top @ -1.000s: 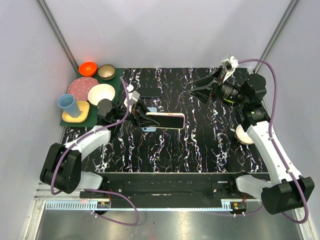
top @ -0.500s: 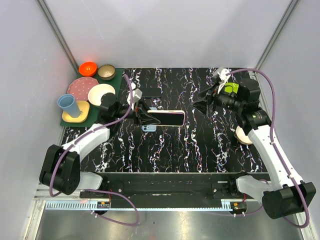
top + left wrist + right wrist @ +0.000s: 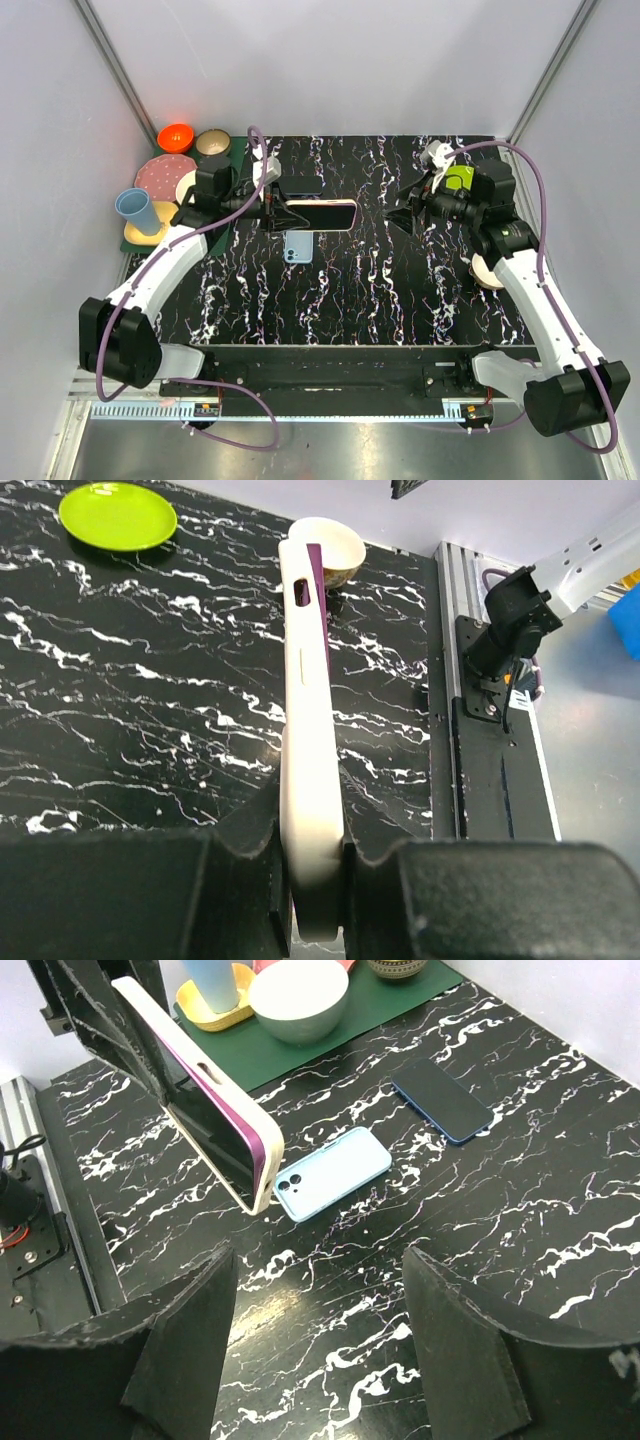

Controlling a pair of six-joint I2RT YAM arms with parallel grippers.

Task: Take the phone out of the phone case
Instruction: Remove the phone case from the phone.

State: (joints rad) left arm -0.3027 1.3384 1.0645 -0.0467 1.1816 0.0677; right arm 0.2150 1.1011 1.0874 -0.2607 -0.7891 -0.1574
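**Q:** Why is the phone case (image 3: 322,214) held on edge above the middle of the table (image 3: 400,290)?
**A:** The left gripper (image 3: 272,213) is clamped on the case's left end. The free right end therefore points at the right gripper (image 3: 402,215), whose jaws stand apart and hold nothing.
**Q:** And the phone (image 3: 320,610)?
**A:** It is seated in the case, purple edge showing. This presentation probably lets the right arm push or peel it out.

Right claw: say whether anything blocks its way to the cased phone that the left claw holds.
Nothing visible does. The open right claw faces the cased phone, gripped by the left claw, across open air. The light blue phone lies flat below that line, the dark phone farther back.
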